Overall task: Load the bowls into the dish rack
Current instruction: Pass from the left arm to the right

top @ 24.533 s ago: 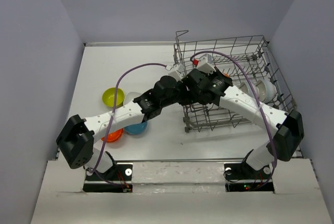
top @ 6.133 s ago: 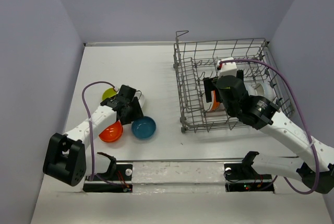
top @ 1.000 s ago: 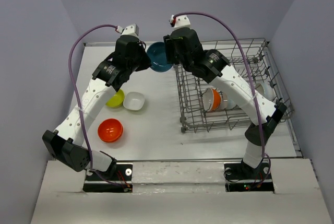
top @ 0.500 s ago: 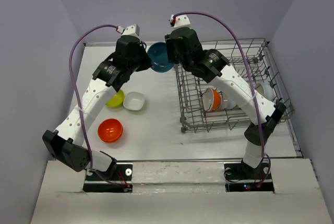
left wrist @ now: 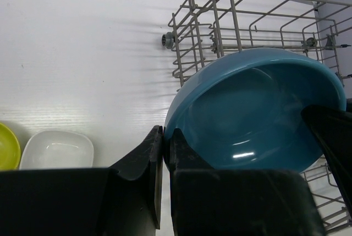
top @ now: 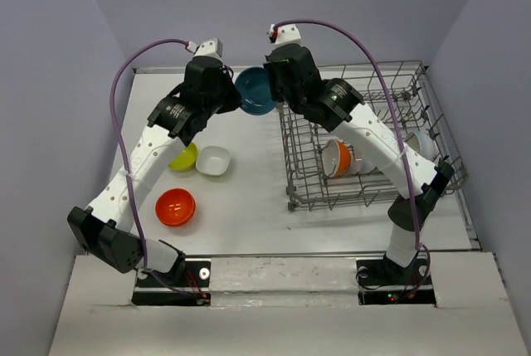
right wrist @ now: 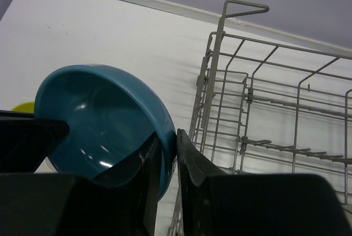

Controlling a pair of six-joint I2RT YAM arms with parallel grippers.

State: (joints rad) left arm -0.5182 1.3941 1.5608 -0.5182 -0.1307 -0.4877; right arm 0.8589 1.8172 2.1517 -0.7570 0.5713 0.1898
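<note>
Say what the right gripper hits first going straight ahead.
The right gripper pinches the bowl at its rim, so the bowl itself; past it, likely the left gripper on the opposite rim, depth unclear.

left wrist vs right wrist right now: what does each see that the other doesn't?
Only left wrist: the squarish white bowl lying whole on the table, and a small wheel on the dish rack. Only right wrist: the top bar of the rack's raised corner handle. Both: the blue bowl, its rim pinched by the left gripper on one side and the right gripper on the other, the rack beside it, and a sliver of the yellow-green bowl.
</note>
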